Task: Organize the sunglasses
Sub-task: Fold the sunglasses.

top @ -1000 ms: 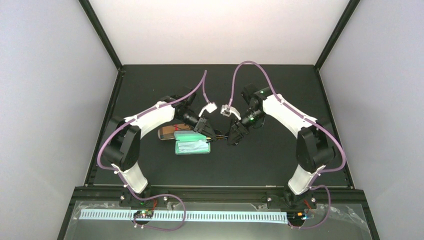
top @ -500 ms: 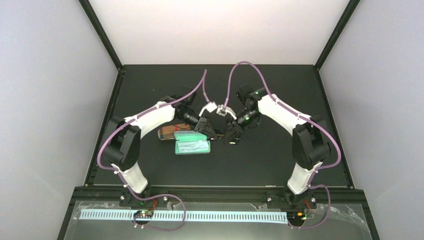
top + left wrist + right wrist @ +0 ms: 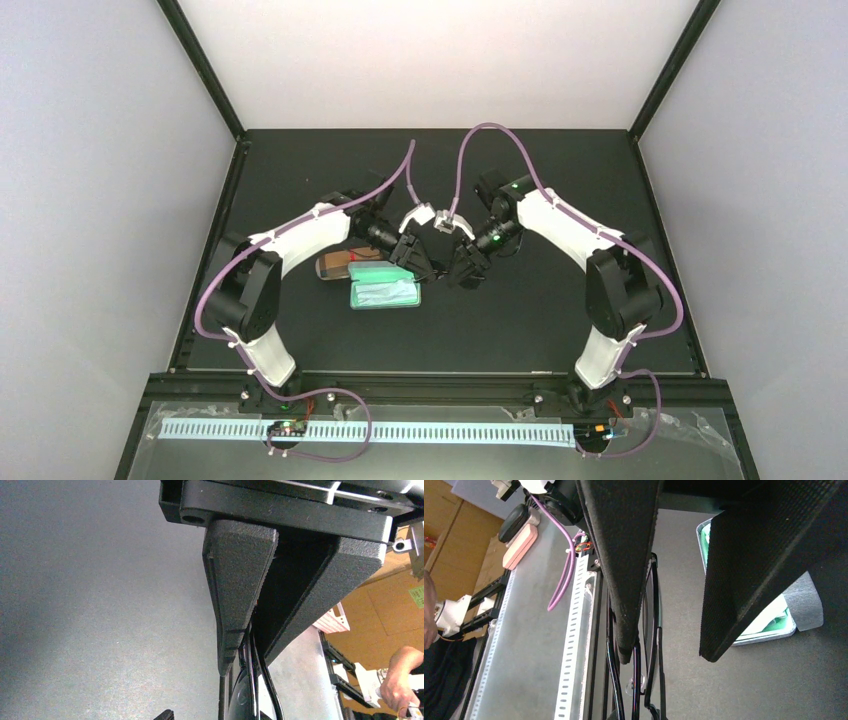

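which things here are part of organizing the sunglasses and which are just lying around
In the job: black sunglasses, left gripper shut on them, right gripper open beside them.
Also in the job: open green-lined case.
Lying about: brown object beside the case, too small to identify.

White-shelled arms [image 3: 305, 232] with black joints [image 3: 255, 290] trail purple cables [image 3: 490, 125].

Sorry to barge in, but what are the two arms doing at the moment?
Both arms meet over the middle of the table at the black sunglasses. The left gripper is pinched shut on their thin frame, while the right gripper sits alongside them with its jaws apart. An open green-lined case lies on the table beside them.
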Robot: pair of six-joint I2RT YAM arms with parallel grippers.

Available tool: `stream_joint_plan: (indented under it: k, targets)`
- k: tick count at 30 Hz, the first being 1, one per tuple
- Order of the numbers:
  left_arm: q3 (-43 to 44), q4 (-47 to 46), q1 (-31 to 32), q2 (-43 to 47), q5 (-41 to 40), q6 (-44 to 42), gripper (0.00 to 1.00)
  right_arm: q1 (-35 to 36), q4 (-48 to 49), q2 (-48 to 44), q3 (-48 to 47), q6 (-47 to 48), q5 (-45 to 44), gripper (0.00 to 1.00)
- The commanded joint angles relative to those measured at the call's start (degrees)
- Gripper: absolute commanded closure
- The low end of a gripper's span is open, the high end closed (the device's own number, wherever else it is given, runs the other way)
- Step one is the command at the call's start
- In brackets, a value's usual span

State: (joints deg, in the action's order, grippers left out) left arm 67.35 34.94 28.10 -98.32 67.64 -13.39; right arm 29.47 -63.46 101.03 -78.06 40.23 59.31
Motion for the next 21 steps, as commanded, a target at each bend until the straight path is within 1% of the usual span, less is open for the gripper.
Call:
stream_joint_plan:
  k: [1, 6, 10, 15, 18, 21]
  targets:
    - [0.5, 0.2, -0.13, 0.32, 0.92, -0.7, 0.58, -1.78, -3.29, -0.93, 0.82, 6.18, -0.51, 0.86]
    - [0.59, 0.72, -0.44, 0.96, 0.98, -1.66, 0.53, -2.4, -5.15, -1.63, 2.72, 8.64, -2.09, 0.86]
    - [0.59, 1.49, -0.5, 1.49, 0.33, -3.14, 0.46, -3.1, -6.14, -1.89, 3.77, 9.86, -2.51, 0.86]
    - [0.33, 2.48, -0.95, 2.78, -0.52, -5.23, 0.43, -4.8, -6.48, -2.68, 4.74, 10.5, -3.69, 0.87]
    - [0.64, 3.09, -1.93, 4.06, -1.24, -6.38, 0.4, -5.26, -4.12, -4.12, 5.51, 8.52, -5.66, 0.87]
    - [1.8, 4.1, -3.99, 5.91, -2.27, -7.2, 0.37, -5.22, 2.37, -6.66, 7.0, 3.52, -7.9, 0.86]
